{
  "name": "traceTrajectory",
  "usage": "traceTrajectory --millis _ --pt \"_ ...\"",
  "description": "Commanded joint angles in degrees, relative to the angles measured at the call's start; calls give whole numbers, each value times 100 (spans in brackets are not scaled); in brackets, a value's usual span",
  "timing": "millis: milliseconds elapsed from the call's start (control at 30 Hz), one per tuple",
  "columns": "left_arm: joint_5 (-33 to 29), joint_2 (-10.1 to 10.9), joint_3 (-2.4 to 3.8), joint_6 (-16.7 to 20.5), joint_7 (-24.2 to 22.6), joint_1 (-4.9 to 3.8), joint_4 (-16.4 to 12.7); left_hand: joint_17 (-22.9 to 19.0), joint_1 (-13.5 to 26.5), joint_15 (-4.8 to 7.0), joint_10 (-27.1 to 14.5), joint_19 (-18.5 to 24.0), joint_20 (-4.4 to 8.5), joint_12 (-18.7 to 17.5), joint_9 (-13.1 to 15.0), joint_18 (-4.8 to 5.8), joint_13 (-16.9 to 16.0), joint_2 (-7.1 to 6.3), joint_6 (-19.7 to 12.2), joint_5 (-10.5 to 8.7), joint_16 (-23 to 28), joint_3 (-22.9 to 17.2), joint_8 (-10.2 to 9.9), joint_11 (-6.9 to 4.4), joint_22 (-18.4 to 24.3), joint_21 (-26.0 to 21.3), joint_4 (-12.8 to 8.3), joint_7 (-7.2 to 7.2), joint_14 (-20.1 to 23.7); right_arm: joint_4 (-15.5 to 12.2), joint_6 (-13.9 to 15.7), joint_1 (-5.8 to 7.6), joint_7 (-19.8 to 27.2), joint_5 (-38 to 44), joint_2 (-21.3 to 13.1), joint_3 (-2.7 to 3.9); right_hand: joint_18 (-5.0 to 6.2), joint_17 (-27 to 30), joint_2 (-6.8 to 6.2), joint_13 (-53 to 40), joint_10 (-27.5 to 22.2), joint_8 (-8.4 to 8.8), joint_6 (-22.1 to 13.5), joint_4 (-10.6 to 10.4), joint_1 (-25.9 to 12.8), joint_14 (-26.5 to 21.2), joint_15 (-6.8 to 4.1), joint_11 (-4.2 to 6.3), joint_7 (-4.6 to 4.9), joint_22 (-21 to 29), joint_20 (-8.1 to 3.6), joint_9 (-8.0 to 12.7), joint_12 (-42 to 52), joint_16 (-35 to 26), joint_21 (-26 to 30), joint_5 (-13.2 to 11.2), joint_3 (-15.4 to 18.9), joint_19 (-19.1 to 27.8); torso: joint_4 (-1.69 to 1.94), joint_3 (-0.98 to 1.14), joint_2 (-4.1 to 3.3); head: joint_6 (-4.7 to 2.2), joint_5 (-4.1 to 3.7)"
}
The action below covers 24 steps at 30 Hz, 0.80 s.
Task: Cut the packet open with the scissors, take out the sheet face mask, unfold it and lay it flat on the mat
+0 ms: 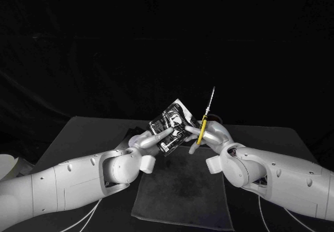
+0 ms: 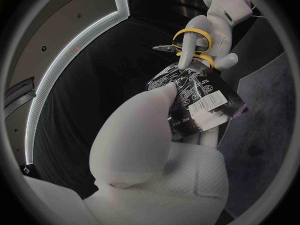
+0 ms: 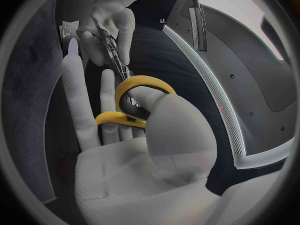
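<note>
Fingers (image 1: 165, 135) of left hand (image 1: 154, 140) clamped on black glossy foil packet with white print (image 1: 171, 121), held tilted in mid-air above dark grey cloth mat (image 1: 184, 193) on black tabletop (image 1: 83, 133); just beside the packet, yellow-handled steel scissors (image 1: 203, 126), blades pointing up; fingers of right hand (image 1: 217, 136) threaded through the yellow loops, gripping the scissors.
</note>
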<state>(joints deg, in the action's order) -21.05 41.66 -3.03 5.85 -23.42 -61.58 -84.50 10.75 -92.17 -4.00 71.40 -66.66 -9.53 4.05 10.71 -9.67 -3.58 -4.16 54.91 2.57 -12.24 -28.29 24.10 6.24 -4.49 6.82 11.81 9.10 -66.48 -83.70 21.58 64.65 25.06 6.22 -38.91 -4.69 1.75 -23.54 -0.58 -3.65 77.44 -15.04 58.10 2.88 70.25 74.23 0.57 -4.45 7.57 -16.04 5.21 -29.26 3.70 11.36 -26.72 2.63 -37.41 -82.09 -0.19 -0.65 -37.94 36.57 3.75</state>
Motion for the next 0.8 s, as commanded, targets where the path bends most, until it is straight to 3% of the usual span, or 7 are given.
traceTrajectory --millis 33,200,600,800 --pt "116 10 10 256 -163 -13 12 25 127 -5 54 -35 3 -37 164 -73 -8 -13 37 20 45 -131 49 -21 -9 25 -72 -5 -47 -26 -243 -1 35 75 -35 -1 818 -8 39 -6 79 -1 -54 149 -73 -76 9 49 36 17 -17 -35 -25 -49 43 14 -191 11 -2 0 -1 -7 -2" --pt "132 22 10 376 -189 -13 18 59 238 -2 71 -43 8 -40 205 -71 -8 -42 33 20 68 -259 64 -23 -9 32 -157 -6 -64 -65 -283 -1 117 36 -79 -9 789 -1 -80 13 -269 85 -249 211 -137 -258 97 -57 142 49 33 -43 -37 -159 102 13 -138 61 0 2 -2 -15 -5" --pt "160 108 10 447 -225 -13 47 112 394 3 90 -55 16 -41 266 -70 -8 -68 29 19 103 -432 83 -24 -12 47 -296 -2 -89 -243 -339 -1 168 11 -337 -42 723 72 -599 7 -879 413 -633 119 -568 -724 292 -277 364 101 153 88 -27 -440 190 18 375 135 -4 1 -1 -36 -27" --pt "172 170 11 413 -238 -13 63 128 433 5 96 -58 20 -41 284 -70 -8 -67 29 19 112 -479 88 -24 -13 52 -339 2 -98 -393 -401 -1 95 34 -576 -93 718 91 -642 0 -947 465 -660 91 -620 -776 316 -302 389 110 171 119 -16 -477 201 19 469 140 -3 -1 0 -51 -30"
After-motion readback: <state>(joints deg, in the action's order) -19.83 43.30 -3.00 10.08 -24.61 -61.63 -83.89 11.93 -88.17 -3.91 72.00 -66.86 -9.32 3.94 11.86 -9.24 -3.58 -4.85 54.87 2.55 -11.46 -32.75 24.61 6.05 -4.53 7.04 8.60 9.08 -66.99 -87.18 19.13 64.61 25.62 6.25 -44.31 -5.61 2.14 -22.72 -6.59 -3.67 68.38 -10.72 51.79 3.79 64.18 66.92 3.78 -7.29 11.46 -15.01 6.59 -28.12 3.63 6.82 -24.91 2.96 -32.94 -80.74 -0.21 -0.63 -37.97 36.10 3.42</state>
